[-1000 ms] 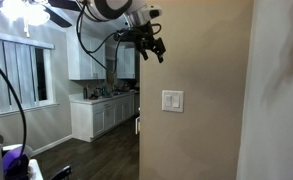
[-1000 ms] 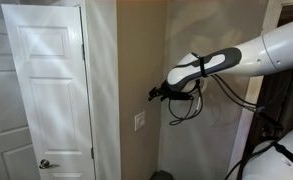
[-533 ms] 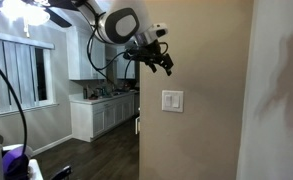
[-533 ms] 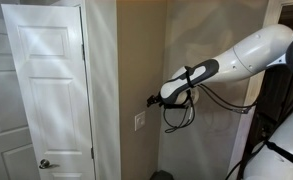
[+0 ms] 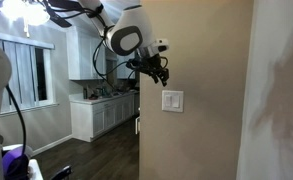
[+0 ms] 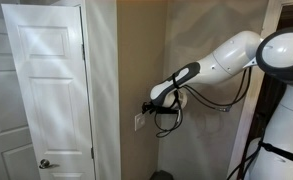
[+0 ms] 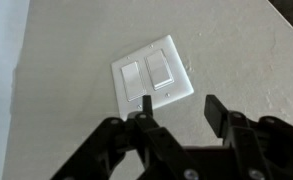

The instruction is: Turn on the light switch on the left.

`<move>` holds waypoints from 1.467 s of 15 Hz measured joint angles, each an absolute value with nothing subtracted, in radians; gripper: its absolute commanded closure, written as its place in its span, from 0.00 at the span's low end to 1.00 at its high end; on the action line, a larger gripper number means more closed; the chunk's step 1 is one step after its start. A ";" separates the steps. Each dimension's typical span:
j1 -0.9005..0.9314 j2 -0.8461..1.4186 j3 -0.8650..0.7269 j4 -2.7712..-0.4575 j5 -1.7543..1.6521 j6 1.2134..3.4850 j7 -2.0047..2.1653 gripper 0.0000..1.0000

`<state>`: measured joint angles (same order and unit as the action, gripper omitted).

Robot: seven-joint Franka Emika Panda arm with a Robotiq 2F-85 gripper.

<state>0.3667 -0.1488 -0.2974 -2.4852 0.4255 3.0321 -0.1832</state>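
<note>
Up near the middle of the frame in an exterior view, the gripper hung just above and a little left of the light switch, a small white plate on the beige wall close to its corner edge. The white arm reached in from the upper left, with kitchen cabinets low in the background and a bright ceiling light in the top left corner. From that angle I could not tell how far the fingers were parted. In an exterior view from another spot, a white panelled door filled the left side. The light switch sat on the wall just left of centre, the gripper was close against the wall right above it, and dark cables looped down under the arm, which stretched in from the right. Whether the gripper touched the plate was not clear. In the wrist view the light switch lay slightly tilted above centre, showing the left-hand rocker and the right-hand rocker side by side. The gripper came up from the bottom edge with its fingers partly open and closing and nothing held between them. One fingertip lay over the plate's lower edge beneath the left-hand rocker, and the other sat off to the plate's lower right over bare wall.
</note>
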 measured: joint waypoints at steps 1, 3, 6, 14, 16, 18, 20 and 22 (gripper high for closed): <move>0.383 -0.130 -0.314 -2.468 0.449 3.032 -0.200 0.78; 0.408 -0.091 -0.346 -2.432 0.506 3.031 -0.240 0.91; 0.420 -0.039 -0.377 -2.384 0.596 3.010 -0.302 1.00; 0.420 0.069 -0.388 -2.288 0.834 2.893 -0.487 1.00; 0.419 0.099 -0.388 -2.276 0.851 2.871 -0.503 1.00; 0.419 0.127 -0.386 -2.265 0.871 2.861 -0.526 1.00; 0.419 0.151 -0.381 -2.253 0.891 2.861 -0.551 1.00; 0.419 0.170 -0.375 -2.237 0.920 2.861 -0.580 1.00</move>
